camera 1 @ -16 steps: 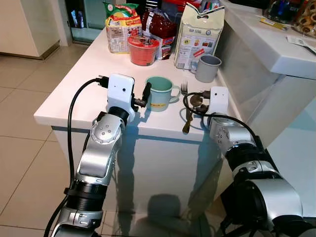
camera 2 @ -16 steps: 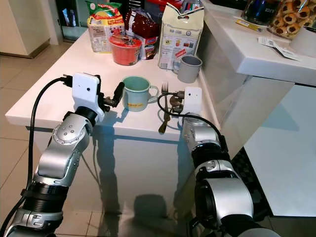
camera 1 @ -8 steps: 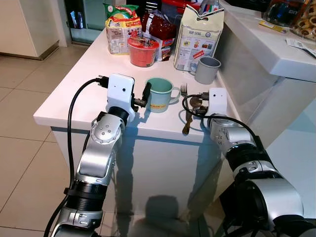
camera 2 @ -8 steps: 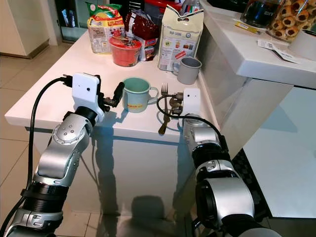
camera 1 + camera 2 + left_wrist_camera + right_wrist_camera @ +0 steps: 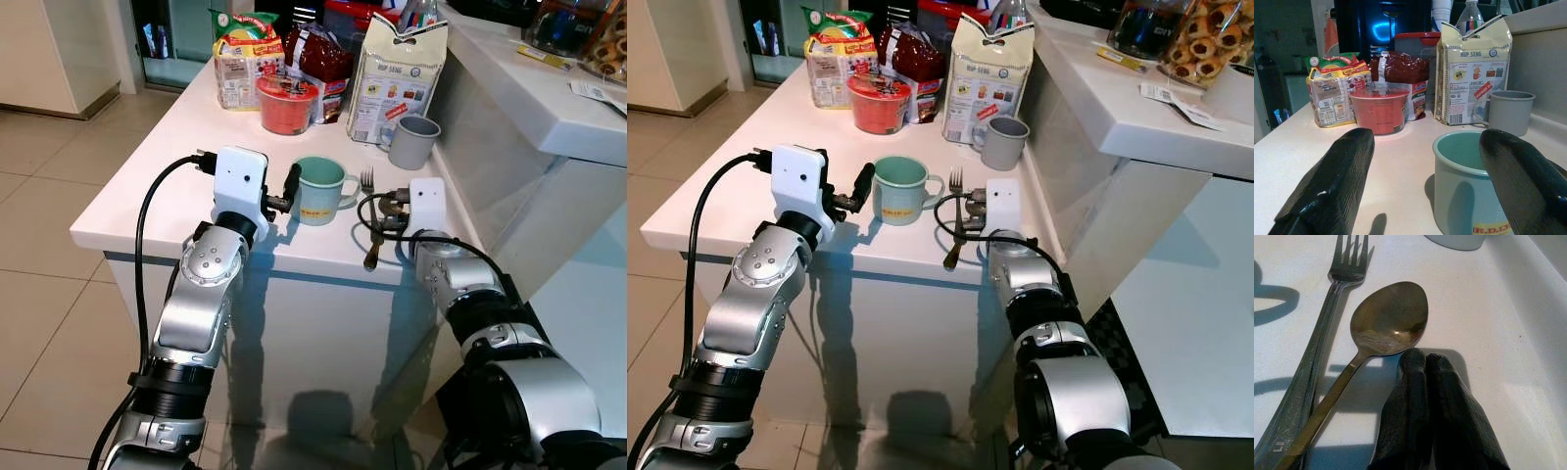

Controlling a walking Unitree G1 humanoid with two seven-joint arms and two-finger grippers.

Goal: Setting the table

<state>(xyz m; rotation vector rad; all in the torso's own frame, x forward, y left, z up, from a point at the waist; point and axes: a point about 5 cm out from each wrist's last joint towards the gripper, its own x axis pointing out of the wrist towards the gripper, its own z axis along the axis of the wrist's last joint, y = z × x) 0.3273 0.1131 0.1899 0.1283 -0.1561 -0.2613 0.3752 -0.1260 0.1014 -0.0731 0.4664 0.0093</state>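
A pale green mug (image 5: 318,189) stands near the front edge of the white table (image 5: 167,176). My left gripper (image 5: 1426,142) is open just in front of the mug on its left side, the right finger in front of it, the left one well to its left and neither touching it. Right of the mug a fork (image 5: 1327,318) and a brass spoon (image 5: 1388,325) lie side by side, handles toward me. My right gripper (image 5: 1425,357) rests shut on the tabletop just in front of the spoon's bowl, with nothing held.
Behind the mug are a red instant-noodle bowl (image 5: 286,103), snack packets (image 5: 245,59), a tall paper bag (image 5: 397,69) and a grey cup (image 5: 412,137). A raised white counter (image 5: 549,88) walls off the right side. Tiled floor lies to the left.
My right wrist has edged slightly left, closer to the cutlery. The left arm, mug, fork and spoon have not moved.
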